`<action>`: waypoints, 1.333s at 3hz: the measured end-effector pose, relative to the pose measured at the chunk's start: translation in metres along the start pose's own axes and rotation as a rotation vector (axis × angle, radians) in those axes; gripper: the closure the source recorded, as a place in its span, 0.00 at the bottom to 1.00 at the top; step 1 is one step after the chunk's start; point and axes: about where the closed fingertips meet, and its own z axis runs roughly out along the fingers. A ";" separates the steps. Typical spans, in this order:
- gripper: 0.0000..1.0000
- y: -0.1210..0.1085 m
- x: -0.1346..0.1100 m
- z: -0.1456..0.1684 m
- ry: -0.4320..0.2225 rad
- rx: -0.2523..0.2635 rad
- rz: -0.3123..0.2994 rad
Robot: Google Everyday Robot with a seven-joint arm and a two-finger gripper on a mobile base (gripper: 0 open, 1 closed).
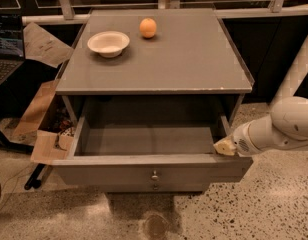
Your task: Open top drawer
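Observation:
The top drawer (119, 170) of the grey cabinet is pulled well out toward me. Its deep grey box shows bare inside, and a small round metal knob (154, 175) sits at the centre of its front. A second knob shows just below it on a lower drawer front (155, 186). My gripper (225, 147) is at the drawer's right front corner, its cream tip resting at the top edge of the right side wall. The white arm (289, 126) reaches in from the right.
A white bowl (108, 43) and an orange (148, 27) sit on the cabinet top (184, 59). An open cardboard box (44, 134) with clutter stands on the floor at the left, next to a laptop (6, 49). A railing runs behind.

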 end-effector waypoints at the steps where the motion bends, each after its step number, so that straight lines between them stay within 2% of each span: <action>1: 0.28 0.001 -0.013 -0.003 -0.031 -0.014 -0.039; 2: 0.05 0.001 -0.027 -0.011 -0.047 -0.016 -0.058; 3: 0.00 0.000 -0.042 -0.020 -0.058 0.003 -0.080; 4: 0.00 0.000 -0.042 -0.020 -0.058 0.003 -0.081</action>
